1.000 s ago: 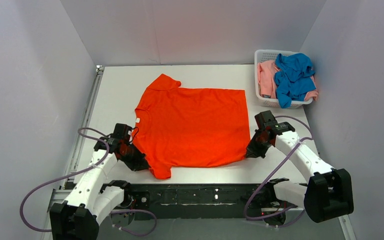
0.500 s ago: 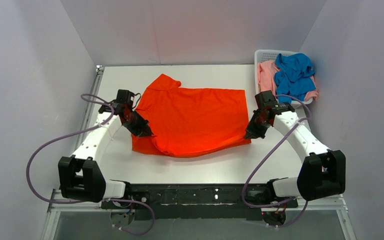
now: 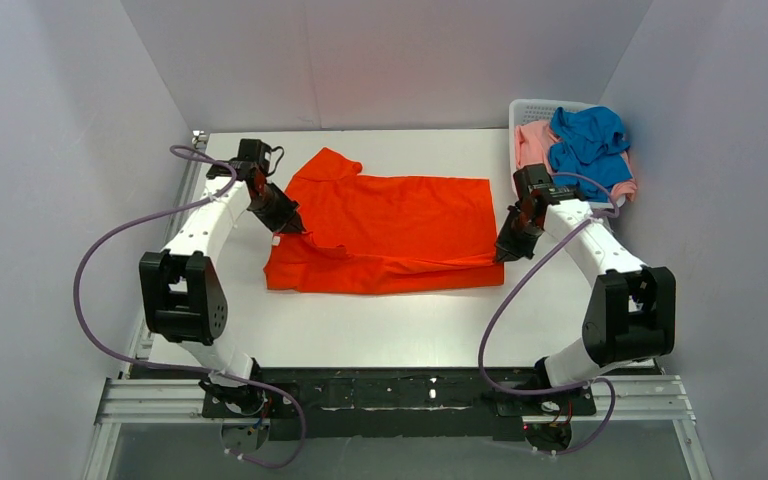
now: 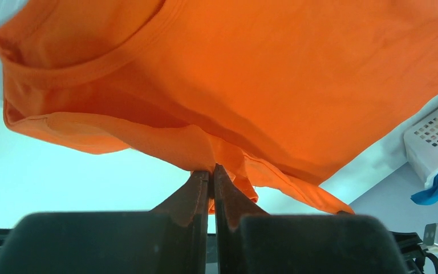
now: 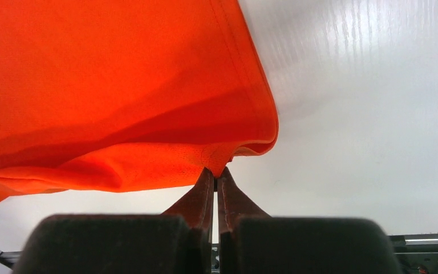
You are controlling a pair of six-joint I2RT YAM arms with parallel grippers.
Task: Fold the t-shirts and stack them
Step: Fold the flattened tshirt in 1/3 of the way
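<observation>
The orange-red t-shirt (image 3: pixel 390 235) lies on the white table, its near third lifted and being folded back over the middle. My left gripper (image 3: pixel 293 227) is shut on its near sleeve and side; in the left wrist view (image 4: pixel 211 169) cloth (image 4: pixel 262 68) hangs from the fingertips. My right gripper (image 3: pixel 501 255) is shut on the shirt's near right hem corner; the right wrist view (image 5: pixel 215 172) shows the cloth (image 5: pixel 108 85) pinched at the tips. The blue t-shirt (image 3: pixel 588 150) and the pale pink t-shirt (image 3: pixel 533 150) lie crumpled in the basket.
A white slotted plastic basket (image 3: pixel 528 108) stands at the table's far right corner, also seen in the left wrist view (image 4: pixel 433 137). Grey walls enclose the table on three sides. A metal rail (image 3: pixel 175 225) runs along the left edge.
Both grippers have carried the shirt's near edge away from me toward the far edge, so the near third is now being folded over the middle. Both arms are stretched further out.
</observation>
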